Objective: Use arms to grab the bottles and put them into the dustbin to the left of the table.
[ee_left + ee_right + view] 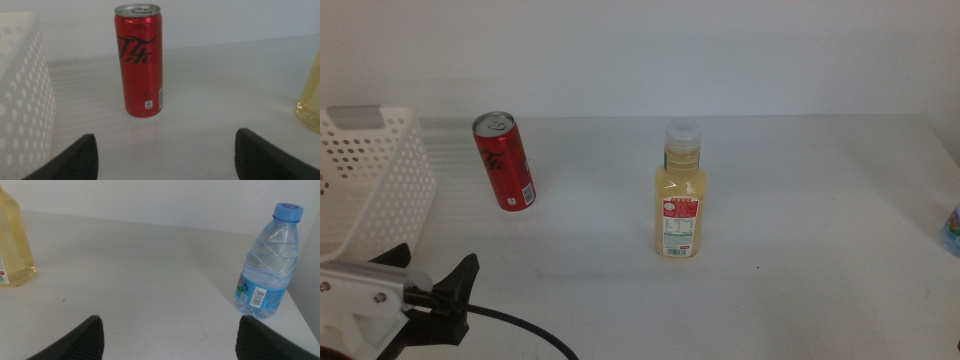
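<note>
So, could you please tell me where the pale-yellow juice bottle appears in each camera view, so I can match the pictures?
Middle view: the juice bottle stands upright near the centre of the table, right of the red can.
Left wrist view: only its lower side shows, cut off at the right edge.
Right wrist view: it is cut off at the left edge.
Shared landmark: the red can links the middle and left wrist views.

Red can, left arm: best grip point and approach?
Grip the red can mid-body, side-on from the front. It stands upright, a slim straight cylinder, clear of the dustbin. The left end effector, jaws open, already faces it.
</note>
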`<state>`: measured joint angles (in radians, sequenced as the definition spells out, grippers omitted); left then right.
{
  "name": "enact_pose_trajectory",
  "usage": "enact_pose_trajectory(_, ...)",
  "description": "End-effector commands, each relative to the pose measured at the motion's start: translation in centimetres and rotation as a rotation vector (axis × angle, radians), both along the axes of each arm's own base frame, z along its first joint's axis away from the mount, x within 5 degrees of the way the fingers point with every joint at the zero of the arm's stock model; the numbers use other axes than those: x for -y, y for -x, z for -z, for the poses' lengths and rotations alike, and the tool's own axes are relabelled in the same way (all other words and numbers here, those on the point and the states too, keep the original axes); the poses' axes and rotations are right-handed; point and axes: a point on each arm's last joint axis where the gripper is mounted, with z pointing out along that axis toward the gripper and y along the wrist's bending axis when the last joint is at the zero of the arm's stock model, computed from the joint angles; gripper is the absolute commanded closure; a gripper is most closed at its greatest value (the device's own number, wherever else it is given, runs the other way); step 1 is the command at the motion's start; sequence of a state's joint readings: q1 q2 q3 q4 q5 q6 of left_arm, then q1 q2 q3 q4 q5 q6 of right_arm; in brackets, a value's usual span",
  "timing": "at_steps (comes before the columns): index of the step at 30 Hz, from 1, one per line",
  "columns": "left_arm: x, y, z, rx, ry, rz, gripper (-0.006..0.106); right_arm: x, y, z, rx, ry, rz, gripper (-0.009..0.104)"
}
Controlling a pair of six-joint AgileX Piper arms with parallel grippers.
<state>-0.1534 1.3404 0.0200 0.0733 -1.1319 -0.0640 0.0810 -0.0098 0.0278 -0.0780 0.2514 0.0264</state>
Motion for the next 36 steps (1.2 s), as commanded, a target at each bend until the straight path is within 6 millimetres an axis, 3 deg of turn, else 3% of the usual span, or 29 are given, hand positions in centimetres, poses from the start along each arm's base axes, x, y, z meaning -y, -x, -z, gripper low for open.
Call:
enact_pose_trajectory(1,0.0,0.4,-1.5,0.171,0.056,0.006,0.01,0.0,0.1,-1.1,0.109,0.011,-0.002,0.018)
enact_pose_trajectory(9,0.1,0.2,-1.1,0.143,0.051,0.013,0.01,0.0,0.1,-1.1,0.109,0.011,-0.002,0.018)
enact_pose_trajectory(19,0.3,-0.4,1.4,-0.018,0.062,0.014,0.01,0.0,0.1,-1.1,0.109,0.011,-0.002,0.018)
enact_pose_trajectory(23,1.0,-1.0,1.1,-0.007,0.091,0.083,0.01,0.0,0.1,-1.1,0.109,0.011,-0.002,0.018)
enact_pose_trajectory(29,0.9,-2.8,0.3,0.039,0.085,0.041,0.01,0.0,0.1,-1.1,0.109,0.011,-0.002,0.018)
enact_pose_trajectory(36,1.2,-6.7,-0.7,-0.011,0.057,0.012,0.01,0.0,0.1,-1.1,0.109,0.011,-0.002,0.018)
